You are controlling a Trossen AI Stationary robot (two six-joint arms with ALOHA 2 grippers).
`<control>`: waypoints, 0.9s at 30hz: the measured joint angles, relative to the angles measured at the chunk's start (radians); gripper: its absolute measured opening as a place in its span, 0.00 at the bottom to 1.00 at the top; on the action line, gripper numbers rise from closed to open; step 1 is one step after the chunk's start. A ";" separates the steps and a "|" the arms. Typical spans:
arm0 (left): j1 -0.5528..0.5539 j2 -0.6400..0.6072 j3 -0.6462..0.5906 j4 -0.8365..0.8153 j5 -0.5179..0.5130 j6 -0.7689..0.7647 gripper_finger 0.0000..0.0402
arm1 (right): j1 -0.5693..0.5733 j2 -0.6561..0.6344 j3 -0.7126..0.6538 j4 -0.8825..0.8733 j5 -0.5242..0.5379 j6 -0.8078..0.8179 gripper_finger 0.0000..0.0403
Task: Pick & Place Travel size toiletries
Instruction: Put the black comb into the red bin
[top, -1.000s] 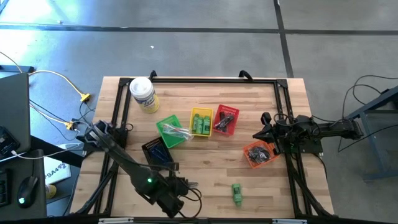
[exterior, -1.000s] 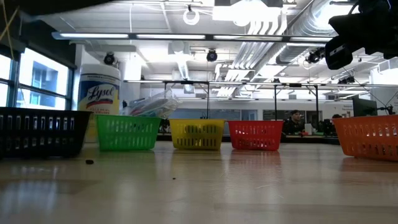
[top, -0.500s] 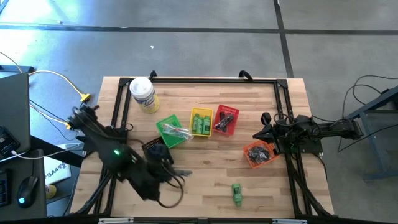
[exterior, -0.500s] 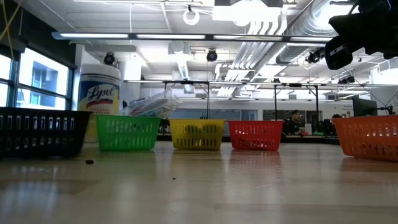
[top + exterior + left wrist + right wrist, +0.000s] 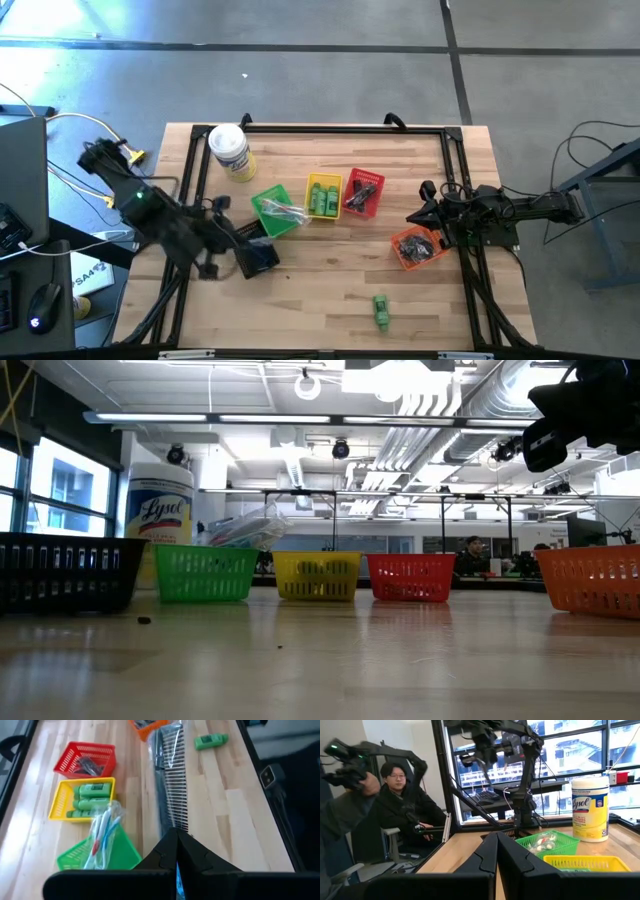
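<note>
High view is showing most of the toiletries already sitting in their baskets: green bottles (image 5: 322, 197) in the yellow basket (image 5: 322, 180), dark pieces in the red basket (image 5: 376, 183), clear-wrapped sticks (image 5: 283, 212) in the green basket (image 5: 262, 201), and small dark items in the orange basket (image 5: 404, 259). One green bottle (image 5: 380, 309) is lying alone on the table (image 5: 440, 310) near the front edge, well apart from every basket, so I am judging the job nearly done with that piece left. The left gripper (image 5: 248, 256) is hanging over the black basket (image 5: 252, 238) with its fingers pressed together, and in the left wrist view a comb (image 5: 172, 780) in a clear wrapper is stretching out just ahead of them; whether it is pinched there I cannot tell. The right gripper (image 5: 415, 216) is waiting beside the orange basket, fingers together on nothing. Compared with a second ago, the left arm is pulling back from the front edge toward the black basket, while the right arm is staying put.
</note>
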 joint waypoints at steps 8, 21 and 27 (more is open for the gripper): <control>0.111 -0.364 -0.428 0.303 0.130 0.086 0.00 | 0.000 0.000 0.000 0.003 0.009 -0.005 0.01; 0.312 -0.589 -0.760 0.534 0.469 0.288 0.00 | 0.000 0.000 0.000 0.006 0.112 -0.034 0.01; 0.384 -0.629 -0.849 0.606 0.522 0.341 0.00 | 0.000 0.000 0.000 0.020 0.111 -0.034 0.01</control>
